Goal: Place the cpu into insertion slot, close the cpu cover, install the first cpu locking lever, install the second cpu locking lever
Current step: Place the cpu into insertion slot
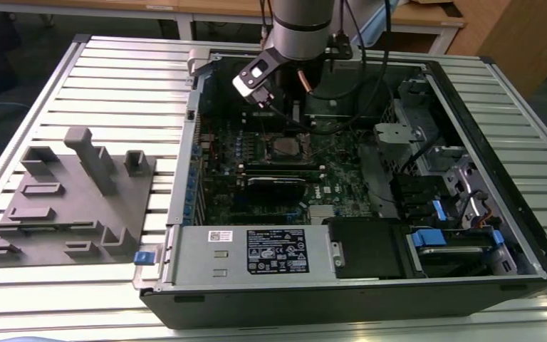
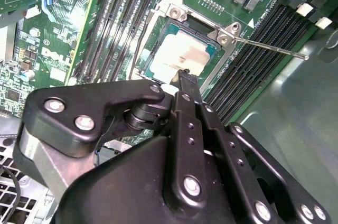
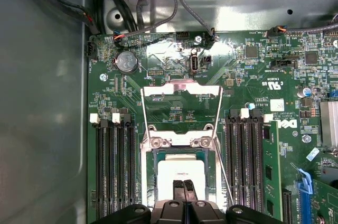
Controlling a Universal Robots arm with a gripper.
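Observation:
The cpu [image 3: 182, 174] lies flat in the insertion slot on the green motherboard, its pale metal top and green rim bare [image 2: 182, 55]. My gripper [image 3: 184, 186] hangs right over the chip, fingers shut together with nothing between them; in the second wrist view the gripper [image 2: 185, 75] points its tip at the chip's edge. The cpu cover [image 3: 179, 87], a thin silvery frame, appears to stand raised from the socket's hinge end. One locking lever [image 2: 274, 48] sticks out as a thin rod over the memory slots; another lever [image 3: 224, 176] runs beside the socket. In the exterior view my gripper [image 1: 271, 107] is above the socket [image 1: 288, 148].
Black memory slots [image 3: 113, 166] flank the socket on both sides. Cables [image 3: 158, 2] hang near the board's far edge. The open computer case [image 1: 350, 285] holds a power supply [image 1: 254, 253] and drive bays. A grey fixture block [image 1: 69, 199] sits on the slatted table at the exterior view's left.

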